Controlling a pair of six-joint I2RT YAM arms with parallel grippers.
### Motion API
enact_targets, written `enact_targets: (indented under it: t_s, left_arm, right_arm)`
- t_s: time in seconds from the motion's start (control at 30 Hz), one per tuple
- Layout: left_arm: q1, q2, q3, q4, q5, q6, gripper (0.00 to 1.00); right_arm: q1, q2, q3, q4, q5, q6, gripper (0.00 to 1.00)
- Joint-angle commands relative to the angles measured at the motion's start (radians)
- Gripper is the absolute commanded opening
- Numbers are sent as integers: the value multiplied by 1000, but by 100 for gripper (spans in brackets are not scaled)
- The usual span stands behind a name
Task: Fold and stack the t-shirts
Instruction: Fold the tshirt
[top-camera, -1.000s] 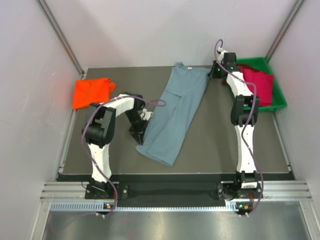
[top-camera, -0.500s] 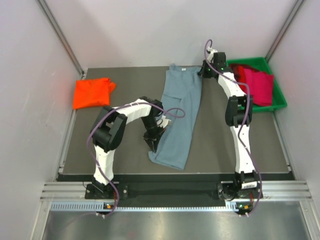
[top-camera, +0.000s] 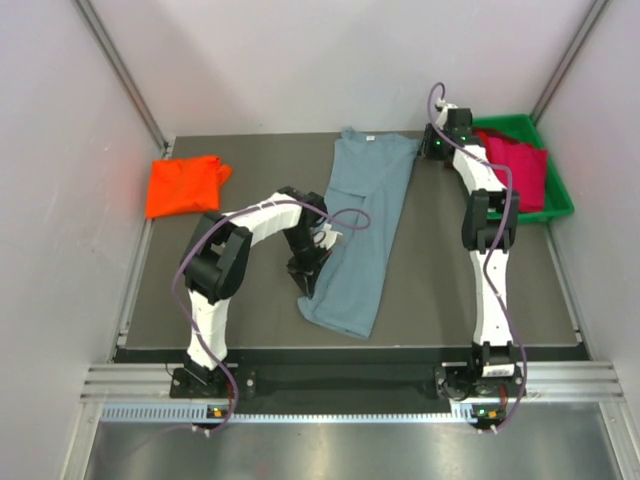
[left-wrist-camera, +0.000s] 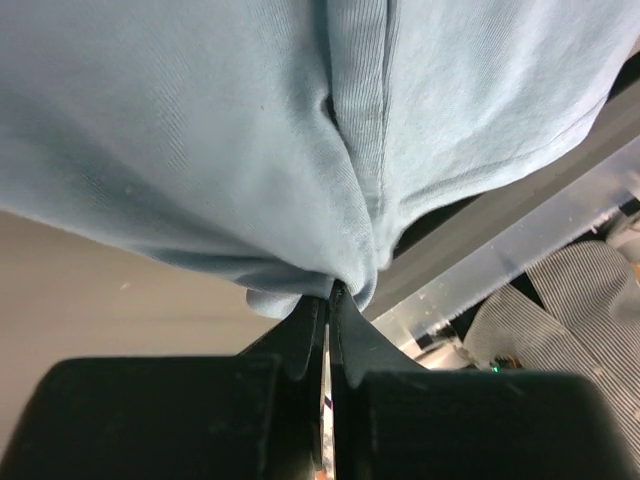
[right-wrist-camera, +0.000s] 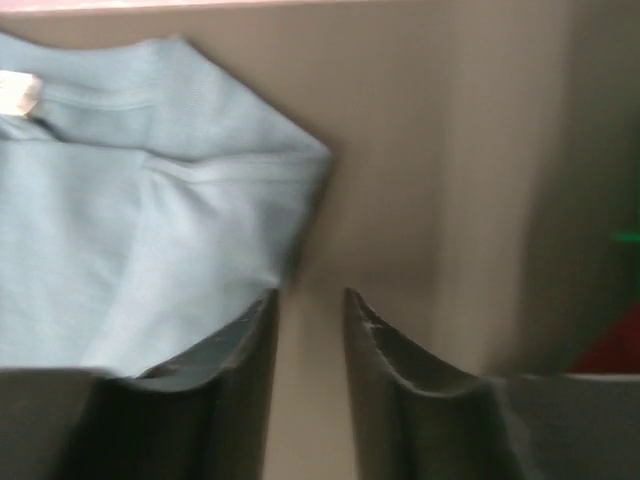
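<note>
Soft, even light from above fills the overhead view, leaving only faint shadows on the dark table (top-camera: 430, 290). The right wrist view is smeared with blur, every edge mushy. In the left wrist view the blue-grey t-shirt (left-wrist-camera: 200, 130) shows a crisp weave, with the foreground sunk in black

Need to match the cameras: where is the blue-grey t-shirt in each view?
Top external: the blue-grey t-shirt lies as a long strip mid-table, running from far to near.
Left wrist: it fills the upper picture, a fold pinched in the shut left gripper.
Right wrist: upper left, beside the open right gripper, not held.
Shared landmark: white neck label, in top and right wrist views.
</note>
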Motion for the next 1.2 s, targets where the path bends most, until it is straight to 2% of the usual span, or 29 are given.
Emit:
enact_targets:
  t_s: [0.0,0.03,0.07,0.1,0.13,0.17,0.3,0.4,0.43,0.53,0.6,0.77,0.87,0.9,0.93,1.0,1.03,1.07,1.13,1.17]
  left_arm:
    - [28,8,100,-20,-38,19,0]
    - [40,14,123,-21,-49,18,9]
    - [48,28,169,-23,-70,19,23]
    - [59,34,195,-33,-70,30,31]
    - [65,42,218,-35,-72,41,42]
    - [80,47,251,-33,-72,48,45]
    - [154,65,370,-50,-32,74,50]
    - [246,120,549,-104,-17,107,54]
    - [273,148,686,-156,30,123,55]
    - [382,191,833,-113,101,99,56]
    - [453,169,864,-30,132,62,56]
    - [548,128,948,23,242,41,57]
    - [613,62,924,140,291,-42,57]
    - [642,39,909,251,302,-66,56]
    - [655,-10,872,314,311,-162,55]
    - [695,-62,823,474,328,-262,52]
    - [706,-117,772,632,313,-319,50]
    - [715,-142,746,705,298,-434,50]
    - [729,-188,711,857,278,-531,54]
    - [731,-194,720,873,278,-544,71]
  right_arm:
    - [-14,-122,-28,-5,23,-54,36]
    - [-14,-131,-34,-10,20,-59,52]
    - [-16,-151,-40,-12,10,-60,60]
    - [-16,-162,-44,-10,4,-60,70]
    - [-16,-173,-49,-9,-4,-59,72]
    - [-16,-194,-52,-6,-27,-59,75]
    - [-16,-254,-77,-16,-47,-44,76]
    - [-16,-325,-130,-36,-78,-41,76]
    - [-16,-343,-162,-48,-88,-44,76]
    - [-16,-418,-239,-65,-116,-60,77]
    - [-16,-473,-277,-67,-122,-70,77]
    - [-16,-562,-347,-94,-132,-87,77]
    - [-8,-622,-403,-96,-132,-94,78]
    - [-7,-637,-419,-98,-130,-99,78]
    - [-1,-674,-455,-99,-122,-105,78]
    - [6,-713,-497,-98,-119,-122,79]
    - [10,-748,-533,-98,-118,-122,79]
    - [9,-766,-552,-98,-115,-122,79]
    - [10,-812,-593,-101,-109,-122,80]
    - [12,-826,-604,-104,-107,-122,80]
